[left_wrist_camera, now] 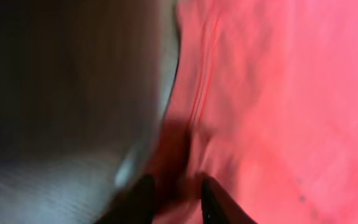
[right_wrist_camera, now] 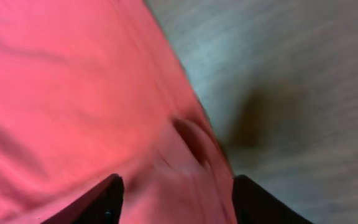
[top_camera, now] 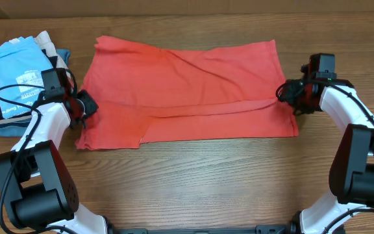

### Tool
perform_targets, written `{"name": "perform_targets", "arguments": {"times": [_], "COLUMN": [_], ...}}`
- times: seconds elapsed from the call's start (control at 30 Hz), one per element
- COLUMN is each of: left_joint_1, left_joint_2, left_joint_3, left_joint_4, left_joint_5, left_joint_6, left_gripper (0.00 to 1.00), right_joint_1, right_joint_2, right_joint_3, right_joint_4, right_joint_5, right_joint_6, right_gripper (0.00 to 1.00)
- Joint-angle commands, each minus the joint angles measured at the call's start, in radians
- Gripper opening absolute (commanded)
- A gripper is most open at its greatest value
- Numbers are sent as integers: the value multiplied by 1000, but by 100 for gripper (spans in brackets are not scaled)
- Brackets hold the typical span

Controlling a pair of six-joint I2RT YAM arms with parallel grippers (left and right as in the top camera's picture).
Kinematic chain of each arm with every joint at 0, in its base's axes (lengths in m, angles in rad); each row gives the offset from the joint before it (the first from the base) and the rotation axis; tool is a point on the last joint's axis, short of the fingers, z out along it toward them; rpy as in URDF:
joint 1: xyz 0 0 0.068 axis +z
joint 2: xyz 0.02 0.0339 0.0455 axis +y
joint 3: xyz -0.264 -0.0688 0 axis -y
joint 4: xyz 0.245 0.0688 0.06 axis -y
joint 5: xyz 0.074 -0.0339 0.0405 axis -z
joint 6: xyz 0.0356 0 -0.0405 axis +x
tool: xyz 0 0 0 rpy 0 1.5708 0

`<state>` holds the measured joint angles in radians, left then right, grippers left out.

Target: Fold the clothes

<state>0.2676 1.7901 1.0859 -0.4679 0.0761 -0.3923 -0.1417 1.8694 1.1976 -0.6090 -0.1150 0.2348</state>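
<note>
The coral-red T-shirt (top_camera: 187, 84) lies flat on the wooden table, plain side up, with its lower part folded up along a crease. My left gripper (top_camera: 86, 104) is at the shirt's left edge. In the left wrist view (left_wrist_camera: 176, 199) its fingers are close together with a bunch of red cloth (left_wrist_camera: 278, 93) between them. My right gripper (top_camera: 284, 91) is at the shirt's right edge. In the right wrist view (right_wrist_camera: 176, 199) its fingers are wide apart over the shirt's hem (right_wrist_camera: 61, 93), with bare table beside it.
A light blue T-shirt with white print (top_camera: 12, 65) lies on a pile of folded garments (top_camera: 44, 38) at the far left, just behind my left arm. Bare wooden table (top_camera: 193, 175) lies in front of the shirt.
</note>
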Motion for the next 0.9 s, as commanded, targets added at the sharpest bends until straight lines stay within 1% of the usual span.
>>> {"name": "perform_targets", "arguments": {"times": [0.0, 0.03, 0.07, 0.2, 0.37, 0.6, 0.67, 0.73, 0.87], "left_joint_1": [-9, -9, -9, -9, -9, -10, -14, -21, -72], "left_joint_2": [11, 8, 7, 6, 6, 6, 6, 6, 7], "left_joint_3": [13, 19, 19, 22, 21, 21, 21, 21, 21], "left_joint_4": [-125, -191, -221, -280, -263, -173, -161, -171, -179], "left_joint_5": [84, 102, 105, 112, 100, 90, 90, 98, 89], "left_joint_6": [12, 12, 12, 47, 60, 60, 72, 84, 121], "left_gripper": [32, 33, 35, 35, 36, 38, 34, 29, 28], "right_joint_1": [-35, -50, -61, -93, -102, -101, -101, -101, -101], "right_joint_2": [1, -1, -1, -1, -1, -1, -1, -1, -1], "right_joint_3": [11, 11, 11, 11, 11, 11, 11, 11, 11], "right_joint_4": [-71, -107, -130, -173, -205, -222, -226, -227, -227], "right_joint_5": [8, 9, 9, 8, 8, 8, 8, 8, 8], "right_joint_6": [5, 8, 23, 31, 30, 27, 27, 27, 27], "right_gripper": [63, 64, 65, 66, 67, 68, 68, 68, 68]}}
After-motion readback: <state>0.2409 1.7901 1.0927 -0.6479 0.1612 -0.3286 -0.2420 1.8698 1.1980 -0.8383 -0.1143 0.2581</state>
